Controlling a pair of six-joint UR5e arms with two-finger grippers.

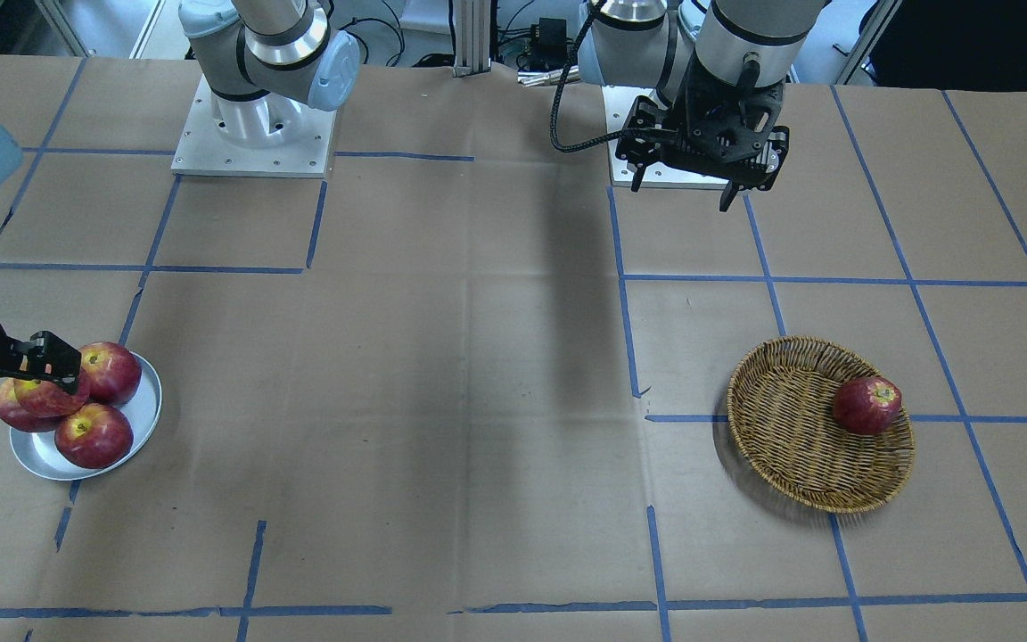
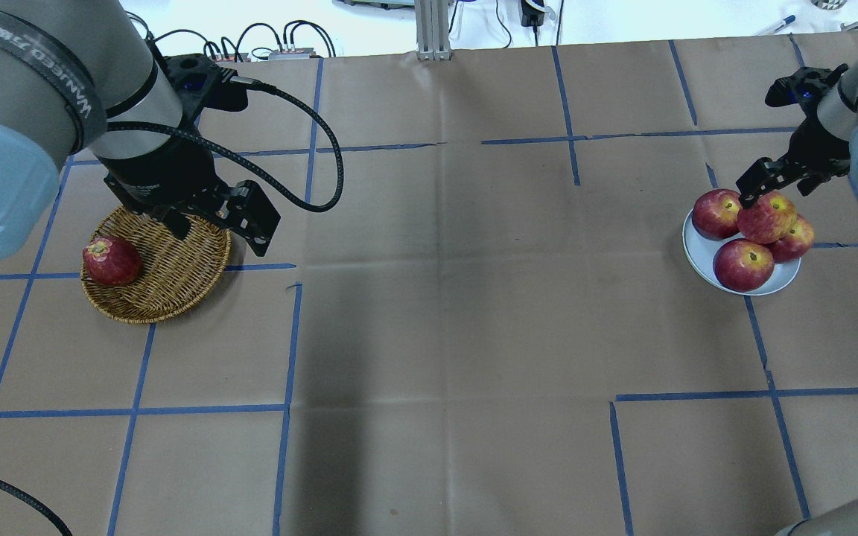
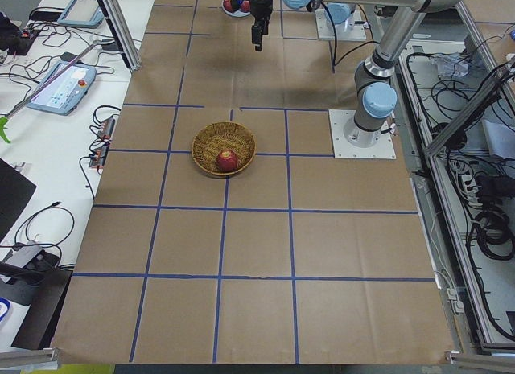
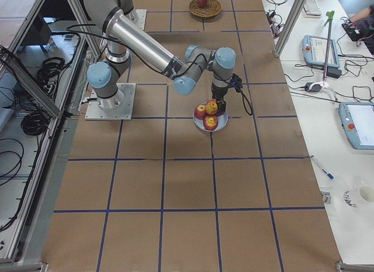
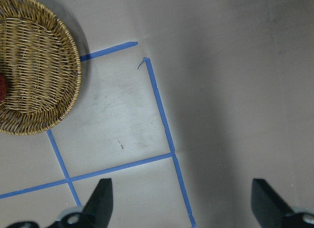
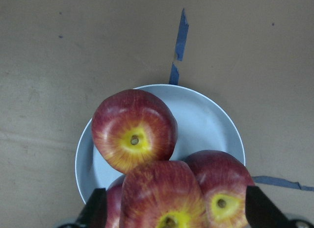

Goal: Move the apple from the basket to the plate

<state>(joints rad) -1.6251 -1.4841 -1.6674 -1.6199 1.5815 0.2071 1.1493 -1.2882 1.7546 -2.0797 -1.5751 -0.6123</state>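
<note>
The apple (image 6: 159, 196), streaky red-orange with a yellow stem patch, rests on top of three darker apples on the silver plate (image 6: 211, 125). It also shows in the overhead view (image 2: 768, 216) and the front view (image 1: 45, 395). My right gripper (image 6: 174, 213) is open around it, with a gap between each finger and the apple. The wicker basket (image 2: 168, 283) holds one dark red apple (image 2: 111, 260). My left gripper (image 2: 217, 231) is open and empty, held above the table beside the basket's edge (image 5: 39, 76).
The plate (image 2: 697, 249) lies at the table's far right and the basket (image 1: 790, 428) at the left, in the overhead view. Brown paper with blue tape lines (image 2: 291, 335) covers the table. Both arm bases (image 1: 255, 134) stand at the robot's side.
</note>
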